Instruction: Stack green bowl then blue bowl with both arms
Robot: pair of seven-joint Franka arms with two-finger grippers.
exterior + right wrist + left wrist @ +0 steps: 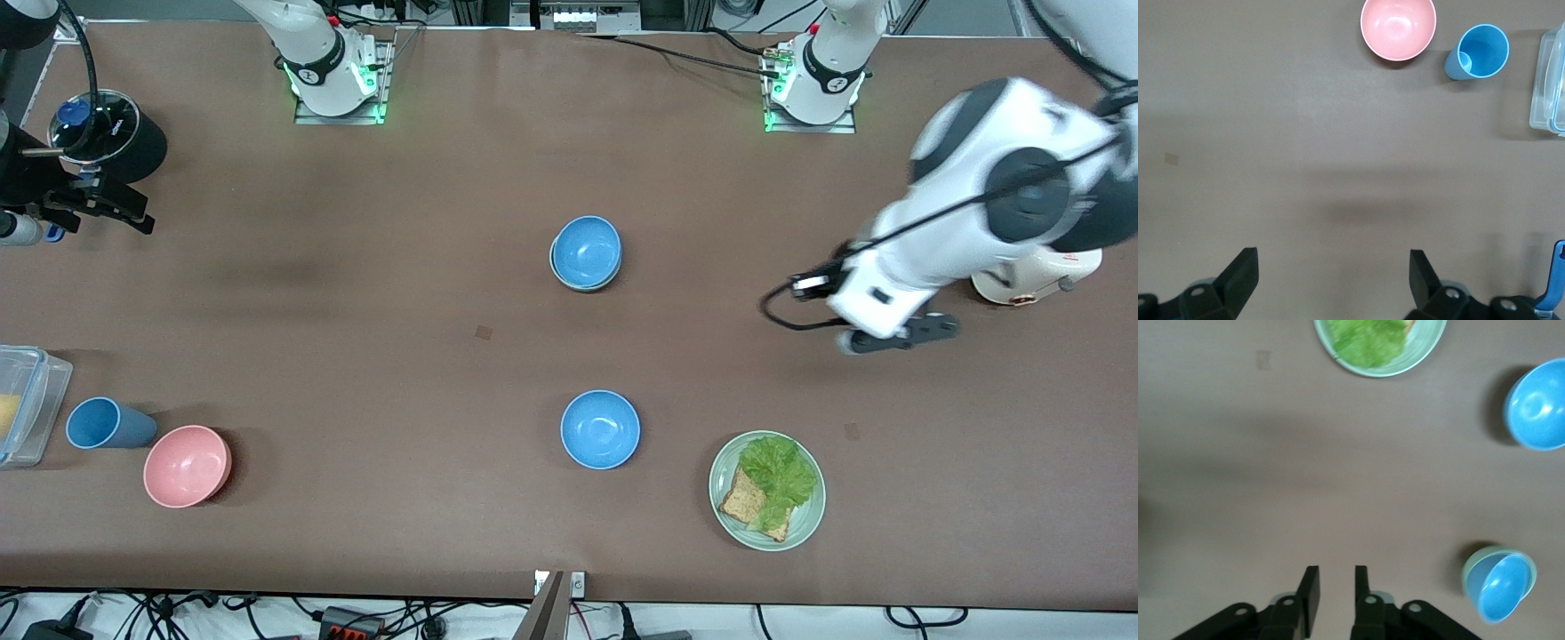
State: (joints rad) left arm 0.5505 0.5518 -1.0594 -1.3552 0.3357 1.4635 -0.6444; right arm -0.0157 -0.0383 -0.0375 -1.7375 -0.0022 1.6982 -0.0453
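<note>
While one blue bowl (587, 251) sits nested in the green bowl (1469, 568) mid-worktop (356, 311), we see the left pincer (1337, 590) narrowly parted, empty; the right pincer (1333, 275) gapes wide, empty.

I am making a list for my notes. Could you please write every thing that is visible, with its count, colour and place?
Round bright blue bowl: one, nested in the pale sage-green bowl, mid-table.
Second blue bowl: one, alone, nearer the front camera.
Pink bowl: one, toward the right arm's end.
Blue cup: one, standing beside the pink bowl.
Clear plastic container: one, at the table edge beside the cup.
Pale-green plate: one, with toast and lettuce.
Left gripper: black, narrowly open, over bare table.
Right gripper: black, wide open, over bare table.
</note>
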